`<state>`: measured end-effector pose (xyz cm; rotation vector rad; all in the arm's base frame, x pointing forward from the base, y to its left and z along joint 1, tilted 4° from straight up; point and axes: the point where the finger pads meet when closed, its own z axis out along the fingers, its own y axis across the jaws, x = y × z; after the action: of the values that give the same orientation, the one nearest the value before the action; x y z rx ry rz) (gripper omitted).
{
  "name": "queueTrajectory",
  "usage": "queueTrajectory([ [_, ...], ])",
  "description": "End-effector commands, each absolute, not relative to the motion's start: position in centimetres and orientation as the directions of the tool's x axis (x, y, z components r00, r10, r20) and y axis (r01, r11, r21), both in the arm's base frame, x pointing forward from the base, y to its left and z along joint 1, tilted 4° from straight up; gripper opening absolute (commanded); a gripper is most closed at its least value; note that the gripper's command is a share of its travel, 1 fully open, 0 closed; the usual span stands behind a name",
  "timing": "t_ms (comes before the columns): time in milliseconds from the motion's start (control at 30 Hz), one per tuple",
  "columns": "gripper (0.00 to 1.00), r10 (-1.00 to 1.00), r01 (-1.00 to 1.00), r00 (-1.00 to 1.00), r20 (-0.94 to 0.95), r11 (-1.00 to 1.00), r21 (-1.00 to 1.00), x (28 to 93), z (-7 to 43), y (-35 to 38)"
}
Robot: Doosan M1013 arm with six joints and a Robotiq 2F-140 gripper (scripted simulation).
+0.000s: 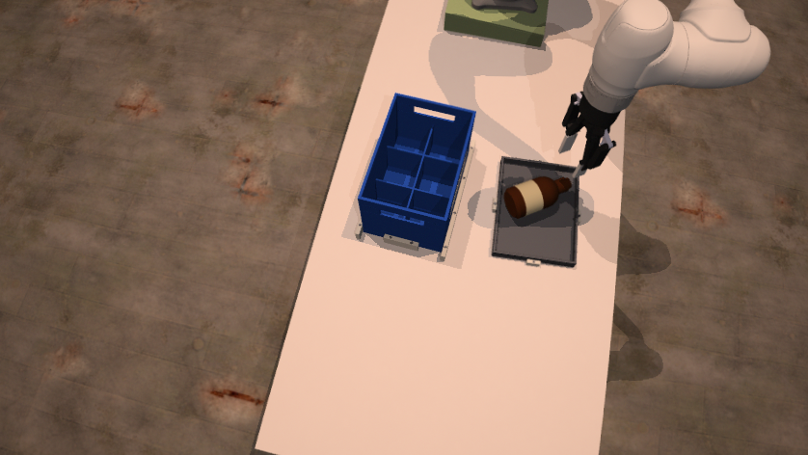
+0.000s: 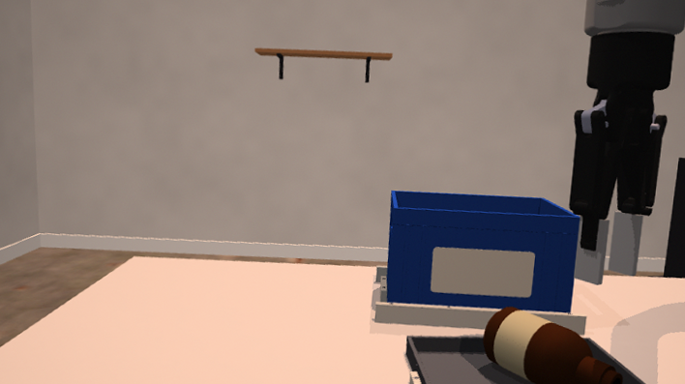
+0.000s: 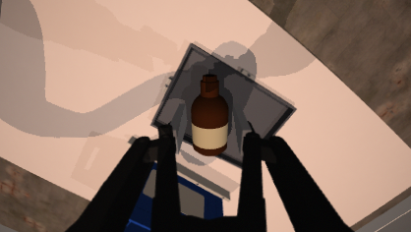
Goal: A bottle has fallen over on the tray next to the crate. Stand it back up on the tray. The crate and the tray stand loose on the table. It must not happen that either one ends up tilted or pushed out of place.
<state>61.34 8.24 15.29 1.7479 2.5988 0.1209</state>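
A brown bottle [image 1: 534,195] with a cream label lies on its side on the dark grey tray [image 1: 535,213]. Its neck points toward the tray's far right corner. It also shows in the exterior view [image 2: 548,351] and in the wrist view [image 3: 209,118]. My gripper [image 1: 572,159] hangs above the table near the bottle's neck end, clear of the bottle. Its fingers [image 2: 606,255] point down, partly open and empty. In the wrist view the two fingers frame the bottle's base from above.
A blue crate [image 1: 417,171] with dividers stands to the left of the tray, on a light base. A green box [image 1: 496,19] lies at the table's far end. The table's right edge runs close beside the tray.
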Motion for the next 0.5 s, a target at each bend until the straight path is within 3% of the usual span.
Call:
queueTrajectory([
  [0, 0.44, 0.925, 0.925, -0.378, 0.037, 0.375, 0.068, 61.4, 14.9, 8.3],
  [467, 0.44, 0.925, 0.925, -0.378, 0.037, 0.375, 0.068, 61.6, 10.3, 8.6],
])
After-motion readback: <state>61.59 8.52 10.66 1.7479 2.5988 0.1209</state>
